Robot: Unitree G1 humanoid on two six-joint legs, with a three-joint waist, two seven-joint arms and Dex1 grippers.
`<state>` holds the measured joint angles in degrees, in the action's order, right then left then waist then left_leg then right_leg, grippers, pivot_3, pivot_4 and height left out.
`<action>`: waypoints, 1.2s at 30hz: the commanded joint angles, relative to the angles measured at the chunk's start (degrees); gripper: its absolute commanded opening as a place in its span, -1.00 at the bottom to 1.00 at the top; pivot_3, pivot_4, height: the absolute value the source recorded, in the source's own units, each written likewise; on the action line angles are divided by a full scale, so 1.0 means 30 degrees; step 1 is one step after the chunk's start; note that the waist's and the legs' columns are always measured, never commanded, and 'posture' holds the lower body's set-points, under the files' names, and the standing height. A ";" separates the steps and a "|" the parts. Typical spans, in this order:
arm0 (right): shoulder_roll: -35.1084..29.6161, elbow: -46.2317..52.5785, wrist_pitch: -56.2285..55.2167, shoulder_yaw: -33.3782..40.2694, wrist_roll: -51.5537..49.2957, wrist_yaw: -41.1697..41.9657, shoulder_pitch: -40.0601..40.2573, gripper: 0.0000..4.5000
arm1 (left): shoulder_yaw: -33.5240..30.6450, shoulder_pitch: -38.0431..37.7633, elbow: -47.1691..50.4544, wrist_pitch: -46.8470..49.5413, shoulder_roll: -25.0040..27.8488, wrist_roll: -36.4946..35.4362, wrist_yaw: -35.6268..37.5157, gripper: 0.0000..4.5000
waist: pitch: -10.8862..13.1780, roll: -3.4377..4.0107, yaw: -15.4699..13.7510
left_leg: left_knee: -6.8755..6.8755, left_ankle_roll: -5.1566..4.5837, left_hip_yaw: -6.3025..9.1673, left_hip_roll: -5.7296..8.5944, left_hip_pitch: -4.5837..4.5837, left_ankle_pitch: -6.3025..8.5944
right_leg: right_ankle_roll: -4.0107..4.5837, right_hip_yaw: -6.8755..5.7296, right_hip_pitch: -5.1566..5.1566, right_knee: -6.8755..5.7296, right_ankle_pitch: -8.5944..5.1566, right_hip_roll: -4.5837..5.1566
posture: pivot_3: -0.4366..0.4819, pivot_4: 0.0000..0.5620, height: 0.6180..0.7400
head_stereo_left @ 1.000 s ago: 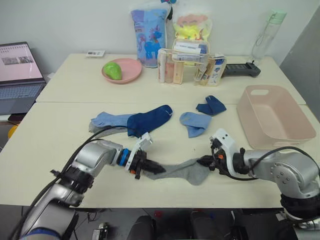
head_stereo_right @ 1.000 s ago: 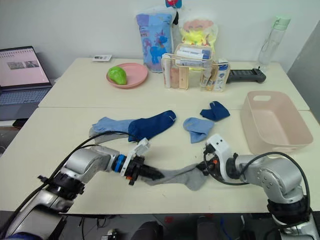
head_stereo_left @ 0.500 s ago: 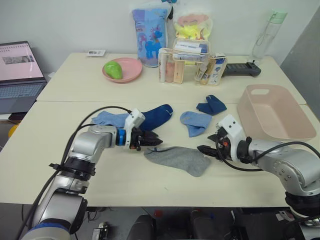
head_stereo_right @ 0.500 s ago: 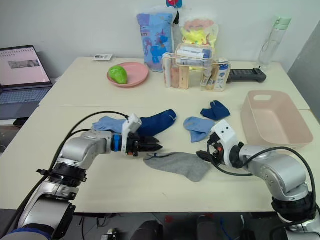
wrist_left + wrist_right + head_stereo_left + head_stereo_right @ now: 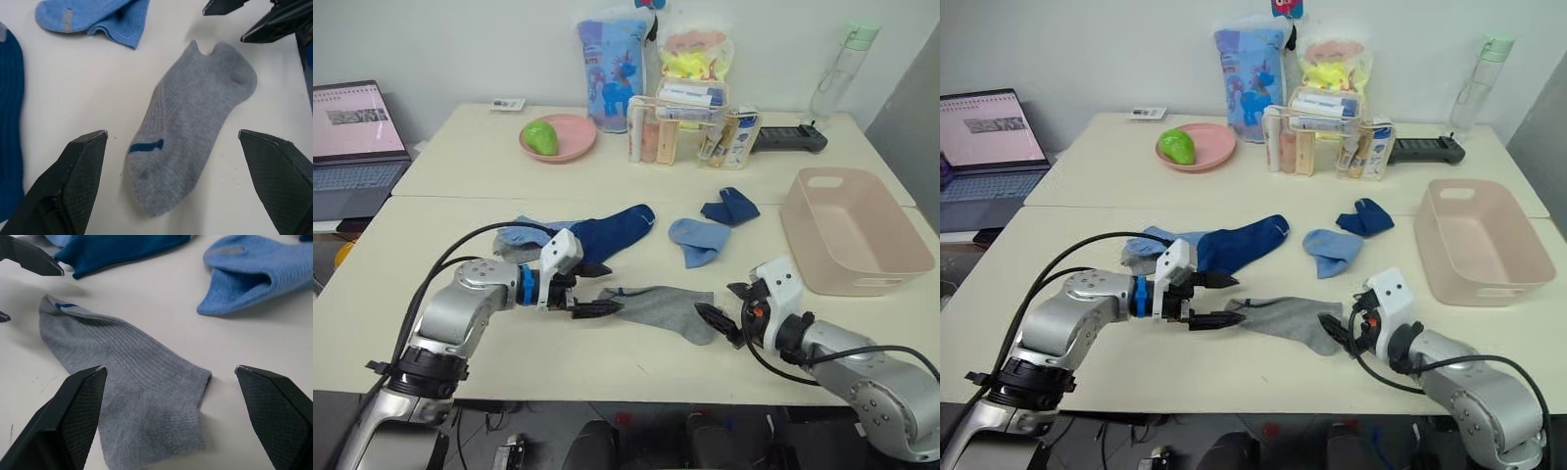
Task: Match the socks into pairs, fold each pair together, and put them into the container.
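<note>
The grey sock point(image 5: 664, 308) lies flat just below the centre of the left eye view, with a gripper at each end. To do this step well, each claw should pinch one end cleanly, fabric only, then bring toe to cuff so the fold lands square. Its grey mate seems to be the grey edge under the heap at left, though that is hard to confirm.

The left gripper point(image 5: 597, 291) has its jaws spread wide at the sock's left end, holding nothing. The right gripper point(image 5: 722, 311) is likewise parted at the right end, empty, just off the fabric. The container point(image 5: 886, 272) sits at the right edge, empty.
</note>
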<state>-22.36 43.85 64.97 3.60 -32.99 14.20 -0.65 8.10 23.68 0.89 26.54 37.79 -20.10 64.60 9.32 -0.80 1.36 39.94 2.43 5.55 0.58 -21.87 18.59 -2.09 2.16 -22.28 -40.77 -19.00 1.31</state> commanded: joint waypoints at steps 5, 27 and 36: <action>0.0233 0.0066 -0.0678 -0.0738 0.1569 -0.1504 0.1179 1.00 | 0.0452 0.1088 -0.2901 -0.2985 -0.2144 0.2241 -0.2119 0.99 | 0.0000 0.0000 0.0112 | -0.0013 -0.0001 0.0001 -0.0006 -0.0005 0.0001 | -0.0003 -0.0004 -0.0019 0.0000 -0.0002 -0.0012 | -0.05 -0.47 0.39; -0.0965 -0.0221 -0.0607 -0.0239 0.0380 0.1035 -0.0394 -1.00 | -0.0189 0.1245 -0.3393 -0.3473 -0.1899 0.2330 -0.1215 -0.98 | -0.0003 0.0004 0.0215 | -0.0011 -0.0004 0.0000 -0.0012 0.0004 0.0002 | -0.0004 -0.0004 -0.0016 -0.0014 -0.0002 -0.0025 | -0.05 -0.47 0.39; -0.3107 -0.0107 0.2016 0.1654 -0.3174 0.3434 -0.1997 -1.00 | -0.2897 -0.2080 0.3131 0.3982 -0.0316 -0.1849 -0.2236 -0.98 | 0.0001 0.0007 0.0230 | -0.0016 -0.0009 0.0023 -0.0021 0.0001 0.0005 | -0.0002 -0.0005 -0.0009 -0.0004 -0.0002 -0.0024 | -0.05 -0.47 0.39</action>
<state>-31.06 42.13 69.78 6.46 -39.71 22.96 -5.78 2.30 18.00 5.90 34.86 36.38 -22.54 59.38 9.32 -0.78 2.05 39.89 2.40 5.63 0.51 -21.85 18.61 -2.10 2.14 -22.30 -40.78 -19.00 1.23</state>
